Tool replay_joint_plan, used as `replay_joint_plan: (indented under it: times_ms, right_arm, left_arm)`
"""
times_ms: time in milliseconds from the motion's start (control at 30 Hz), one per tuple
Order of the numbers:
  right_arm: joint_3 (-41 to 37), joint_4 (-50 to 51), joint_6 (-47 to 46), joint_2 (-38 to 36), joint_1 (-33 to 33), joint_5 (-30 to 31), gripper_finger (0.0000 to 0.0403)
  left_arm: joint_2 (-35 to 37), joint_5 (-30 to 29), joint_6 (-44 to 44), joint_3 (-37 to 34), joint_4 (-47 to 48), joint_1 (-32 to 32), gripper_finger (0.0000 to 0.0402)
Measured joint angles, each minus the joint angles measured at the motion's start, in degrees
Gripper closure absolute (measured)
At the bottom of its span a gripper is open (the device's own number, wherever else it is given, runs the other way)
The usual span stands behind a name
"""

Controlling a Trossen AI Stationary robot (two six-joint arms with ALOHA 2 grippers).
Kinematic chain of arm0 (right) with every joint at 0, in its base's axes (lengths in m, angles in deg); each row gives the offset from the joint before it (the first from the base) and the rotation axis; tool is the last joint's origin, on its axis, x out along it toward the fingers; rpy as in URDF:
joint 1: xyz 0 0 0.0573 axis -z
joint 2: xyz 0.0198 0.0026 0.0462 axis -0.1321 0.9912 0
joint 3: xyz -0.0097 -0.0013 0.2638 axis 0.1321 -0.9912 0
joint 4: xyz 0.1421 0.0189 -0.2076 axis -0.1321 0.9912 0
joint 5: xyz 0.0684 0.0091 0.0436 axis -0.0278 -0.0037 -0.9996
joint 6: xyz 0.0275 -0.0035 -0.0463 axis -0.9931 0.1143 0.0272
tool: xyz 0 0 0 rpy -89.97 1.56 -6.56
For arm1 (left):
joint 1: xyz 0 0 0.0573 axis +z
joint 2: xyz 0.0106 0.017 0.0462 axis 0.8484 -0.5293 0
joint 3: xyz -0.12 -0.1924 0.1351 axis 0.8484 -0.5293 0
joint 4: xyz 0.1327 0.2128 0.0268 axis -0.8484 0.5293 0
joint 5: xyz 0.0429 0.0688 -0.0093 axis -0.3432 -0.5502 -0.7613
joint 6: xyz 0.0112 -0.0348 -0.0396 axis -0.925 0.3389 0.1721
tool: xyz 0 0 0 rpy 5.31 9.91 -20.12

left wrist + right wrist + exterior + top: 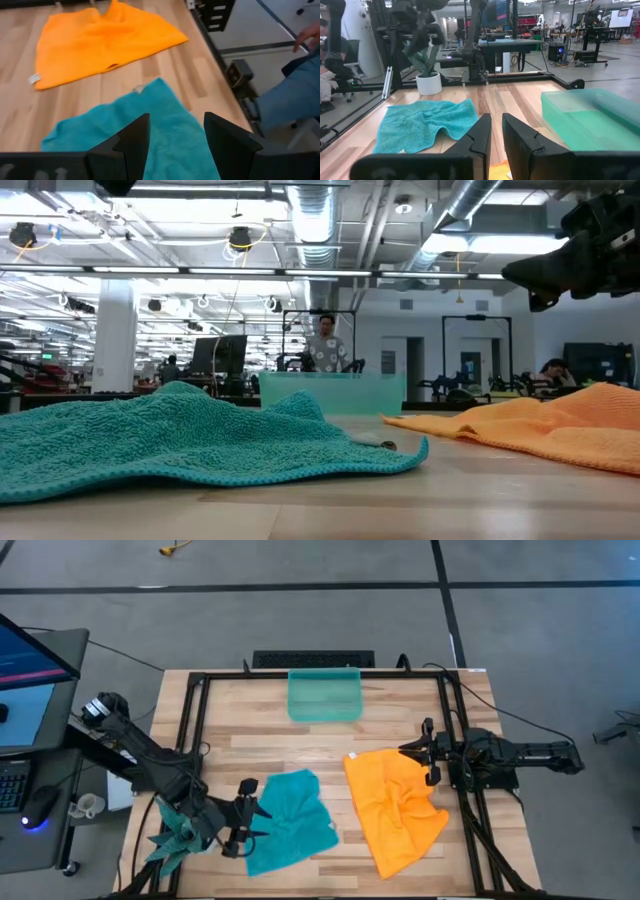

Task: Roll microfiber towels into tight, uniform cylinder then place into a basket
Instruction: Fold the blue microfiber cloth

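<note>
A teal-blue towel point(290, 820) lies rumpled and spread out near the table's front, left of centre. An orange towel point(395, 805) lies flat with creases to its right. The translucent green basket point(324, 695) stands at the far edge, centre. My left gripper point(250, 818) hovers open above the teal towel's point(165, 125) left edge, its fingers point(135, 145) apart and clear of the cloth. My right gripper point(425, 753) waits at the right side, by the orange towel's far corner. Its fingers point(480, 137) stand a narrow gap apart with nothing between them.
A teal spiky plant figure point(172, 838) in a white pot point(427, 82) stands at the near left corner, close behind my left gripper. Black frame rails point(195, 740) run along the table's sides. A person's leg point(290, 100) shows beyond the table's near edge.
</note>
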State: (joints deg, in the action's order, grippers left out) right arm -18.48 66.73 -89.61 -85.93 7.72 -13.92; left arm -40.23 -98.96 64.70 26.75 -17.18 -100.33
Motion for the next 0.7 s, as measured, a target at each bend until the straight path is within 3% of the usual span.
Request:
replay_joint_plan:
  times_ms: [300, 700]
  right_arm:
    - [0.0, 0.01, 0.0, 0.0, 0.0, 0.0, 0.0332]
    - [0.0, 0.0, 0.0, 0.0, 0.01, 0.0, 0.0332]
  left_arm:
    - [-13.89, 1.6, 2.42, 9.92, 5.99, -3.56, 0.0223]
    - [-26.18, 4.8, 20.59, 15.7, 11.12, -8.65, 0.0223]
